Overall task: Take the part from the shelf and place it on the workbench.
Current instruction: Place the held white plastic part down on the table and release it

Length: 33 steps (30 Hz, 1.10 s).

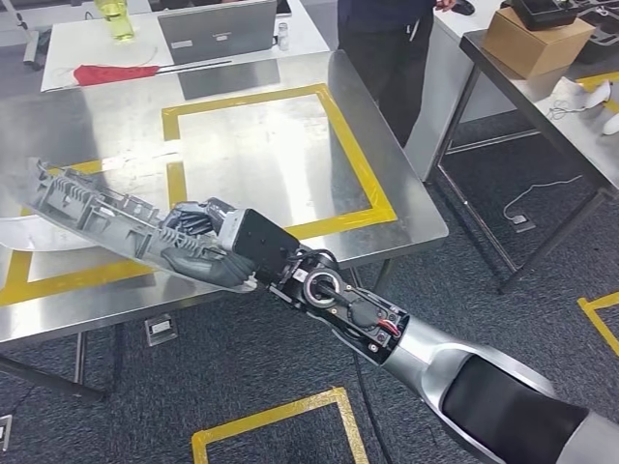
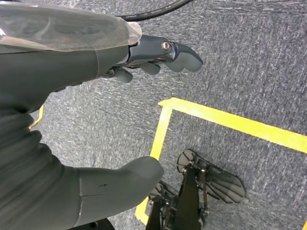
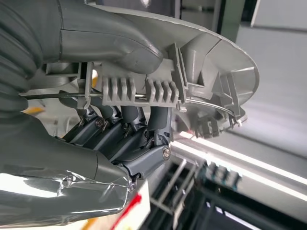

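Observation:
A long grey ribbed plastic part (image 1: 95, 215) hangs just over the left front of the steel workbench (image 1: 278, 174), its far end pointing left. My right hand (image 1: 200, 246) grips its near end, thumb on one side and fingers on the other. The right wrist view shows the same grip close up: the thumb lies across the part (image 3: 203, 72) and the dark fingers (image 3: 134, 129) wrap the other side. My left hand (image 2: 119, 115) hangs over the grey carpet, thumb and fingers apart, holding nothing.
Yellow tape marks rectangles on the workbench (image 1: 350, 145). A laptop (image 1: 218, 31) and a red cloth (image 1: 109, 73) lie on the white table behind. A person in dark clothes (image 1: 383, 48) stands at the far right corner. Another table holds a cardboard box (image 1: 537, 41).

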### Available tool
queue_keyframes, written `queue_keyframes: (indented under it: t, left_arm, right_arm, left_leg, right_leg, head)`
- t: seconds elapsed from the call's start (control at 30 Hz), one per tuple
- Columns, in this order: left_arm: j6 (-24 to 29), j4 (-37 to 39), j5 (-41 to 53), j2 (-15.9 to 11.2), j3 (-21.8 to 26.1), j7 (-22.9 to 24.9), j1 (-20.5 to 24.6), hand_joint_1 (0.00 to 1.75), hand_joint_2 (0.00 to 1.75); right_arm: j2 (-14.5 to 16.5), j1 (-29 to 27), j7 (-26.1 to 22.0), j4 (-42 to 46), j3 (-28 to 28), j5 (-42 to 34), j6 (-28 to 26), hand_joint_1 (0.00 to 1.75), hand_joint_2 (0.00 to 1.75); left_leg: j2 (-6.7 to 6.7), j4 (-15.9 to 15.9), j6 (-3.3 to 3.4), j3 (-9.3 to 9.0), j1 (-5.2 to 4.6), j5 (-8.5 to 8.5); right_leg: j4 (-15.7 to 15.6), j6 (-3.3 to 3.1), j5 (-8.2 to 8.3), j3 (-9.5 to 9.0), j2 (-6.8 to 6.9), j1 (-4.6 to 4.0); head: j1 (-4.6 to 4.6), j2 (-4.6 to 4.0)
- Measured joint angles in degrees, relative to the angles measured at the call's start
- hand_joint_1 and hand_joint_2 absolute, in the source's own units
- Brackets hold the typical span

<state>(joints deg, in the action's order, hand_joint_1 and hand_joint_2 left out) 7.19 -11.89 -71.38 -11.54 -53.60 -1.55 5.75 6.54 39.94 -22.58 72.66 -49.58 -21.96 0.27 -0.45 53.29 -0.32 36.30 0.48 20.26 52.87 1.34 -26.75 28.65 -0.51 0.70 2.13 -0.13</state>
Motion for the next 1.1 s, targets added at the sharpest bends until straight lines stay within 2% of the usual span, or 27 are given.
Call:
queue_keyframes:
  t: [0.17, 0.43, 0.6, 0.8, 0.9, 1.1]
  left_arm:
    - [-0.3, 0.0, 0.0, 0.0, 0.0, -0.1, 0.0, 0.0, 1.75]
    - [-0.6, 0.0, 0.0, 0.0, 0.0, -0.3, 0.0, 0.0, 1.75]
    - [-0.7, 0.0, -0.1, 0.2, 0.0, -0.3, -0.1, 0.0, 1.75]
    - [-0.7, 0.0, -0.2, 0.2, 0.0, -0.4, -0.1, 0.0, 1.75]
    - [-0.8, 0.0, -0.1, 0.2, 0.0, -0.7, -0.1, 0.0, 1.75]
    - [-1.6, 0.0, 0.7, 0.2, 0.0, -0.9, 0.1, 0.0, 1.75]
  right_arm:
    - [-1.0, 3.1, 2.0, 0.8, 2.7, 1.3, -5.5, 1.69, 1.75]
    - [-5.3, 6.4, 4.4, 0.9, 8.0, 1.5, -10.0, 1.69, 1.75]
    - [-8.3, 6.7, 6.1, 0.9, 10.8, 1.5, -10.5, 1.69, 1.75]
    - [-9.6, 6.7, 6.6, 0.9, 11.6, 2.3, -10.7, 1.69, 1.75]
    - [-9.7, 6.8, 7.7, 0.8, 11.4, 5.6, -12.5, 1.69, 1.75]
    - [-8.6, 8.8, 11.2, -3.7, 8.8, 20.5, -15.9, 1.69, 1.75]
  left_leg:
    - [0.02, 0.0, 0.03, -0.07, 0.06, -0.06]
    - [0.02, 0.0, 0.04, -0.15, 0.06, -0.06]
    - [0.05, 0.0, 0.04, -0.16, 0.04, -0.06]
    - [0.05, 0.0, 0.04, -0.18, 0.05, -0.06]
    - [0.05, 0.0, 0.03, -0.18, 0.06, -0.06]
    - [0.02, -0.1, 0.02, -0.17, 0.05, -0.07]
  right_leg:
    - [0.0, -0.01, 0.02, -0.02, -0.01, -0.05]
    - [0.0, 0.01, 0.04, -0.13, -0.03, -0.06]
    - [0.0, 0.03, 0.05, -0.19, -0.07, -0.08]
    - [0.0, 0.03, 0.06, -0.19, -0.07, -0.16]
    - [0.1, 0.02, 0.05, -0.2, -0.06, -0.19]
    - [0.1, 0.0, 0.03, -0.23, -0.05, -0.24]
  head:
    - [-0.07, 0.0]
    - [-0.09, 0.0]
    - [-0.06, 0.0]
    - [-0.07, 0.0]
    - [-0.07, 0.0]
    - [-0.08, 0.0]
